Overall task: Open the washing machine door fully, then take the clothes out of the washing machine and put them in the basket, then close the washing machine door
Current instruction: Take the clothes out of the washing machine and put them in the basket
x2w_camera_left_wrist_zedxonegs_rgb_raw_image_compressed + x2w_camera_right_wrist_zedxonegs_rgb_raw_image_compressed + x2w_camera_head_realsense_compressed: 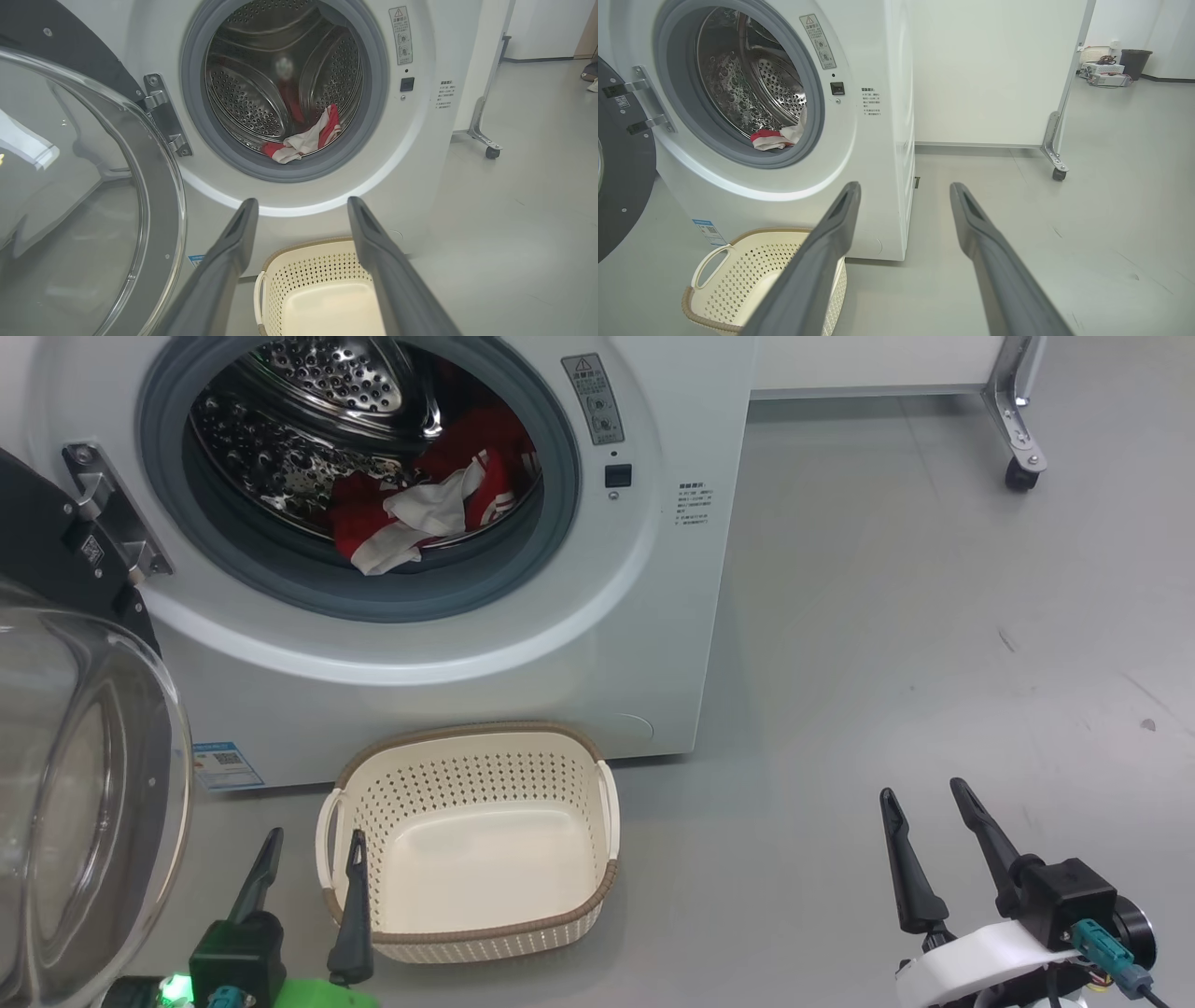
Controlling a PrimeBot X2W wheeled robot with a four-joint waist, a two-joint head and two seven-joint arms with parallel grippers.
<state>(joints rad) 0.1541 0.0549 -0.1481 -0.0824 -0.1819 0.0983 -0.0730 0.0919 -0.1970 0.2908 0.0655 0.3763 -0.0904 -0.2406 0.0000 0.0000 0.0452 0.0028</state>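
Red-and-white clothes [306,140] in the washing machine [420,154], cream basket [303,275] below its front

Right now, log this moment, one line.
washing machine door open; clothes in drum; basket empty; left end effector open; right end effector open

1. The head view is looking steeply down from above, close to the washer [467,700] front and the basket [467,775].
2. The left wrist view is sitting low, facing the washer head-on, right beside the door [70,186].
3. The right wrist view is looking in obliquely from the right and farther back; all three views are sharing the washer and basket.
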